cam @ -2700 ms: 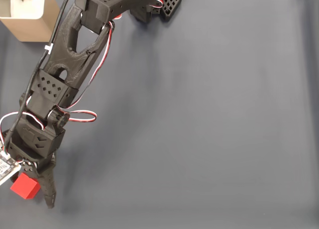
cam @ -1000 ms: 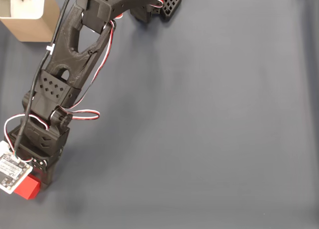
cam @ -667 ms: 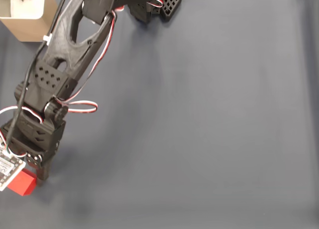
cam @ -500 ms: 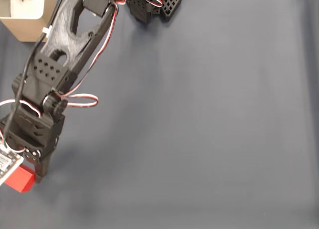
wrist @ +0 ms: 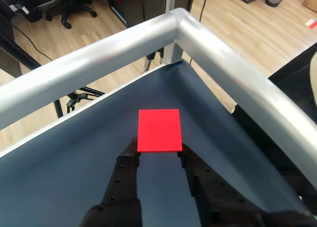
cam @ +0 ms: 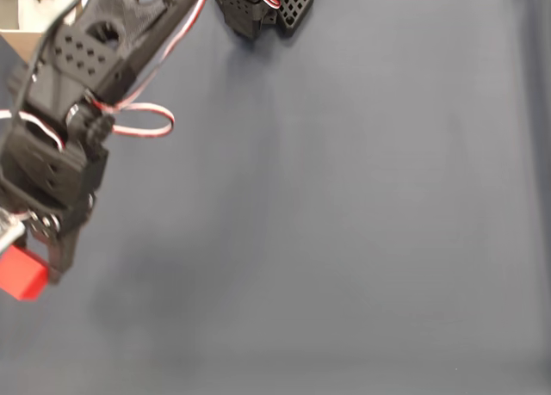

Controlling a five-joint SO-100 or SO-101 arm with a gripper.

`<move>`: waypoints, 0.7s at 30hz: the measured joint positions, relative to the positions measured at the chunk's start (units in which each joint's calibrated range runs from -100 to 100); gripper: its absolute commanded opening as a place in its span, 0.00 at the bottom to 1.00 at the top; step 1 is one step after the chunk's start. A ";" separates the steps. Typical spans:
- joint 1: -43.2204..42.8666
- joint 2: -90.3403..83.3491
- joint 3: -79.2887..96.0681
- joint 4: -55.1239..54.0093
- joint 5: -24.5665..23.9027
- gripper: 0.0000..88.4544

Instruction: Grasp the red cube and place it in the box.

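risk: we judge that the red cube (wrist: 159, 130) could slip out on the way to the box (cam: 30, 12), because in the wrist view only its near end sits between the fingertips and most of it sticks out past them.
cause of a slip: a fast swing or a jolt of the arm (cam: 95, 59) would be enough, we think, since the hold looks shallow.
second risk: the box lies at the top left corner of the fixed view with the arm across it, so we could knock its wall or let go too early and drop the cube on the dark surface (cam: 344, 197).
third risk: the cube is close to the left edge of the surface, near the metal rail (wrist: 198, 39); a drop here could send it off the side.
pincer: the pincer (wrist: 159, 153) is clamped on the red cube, one finger on each side face.
cube and pincer: the cube sits at the very tips, its broad red face turned to the wrist camera; in the fixed view it shows at the far left, just beside the black fingers (cam: 53, 257).
cube height: we judge it lifted off the surface, though we cannot tell how high.
cube and box: well apart, the cube low on the left and the box up in the corner.
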 measured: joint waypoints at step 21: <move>9.94 -24.49 20.25 1.35 -0.49 0.15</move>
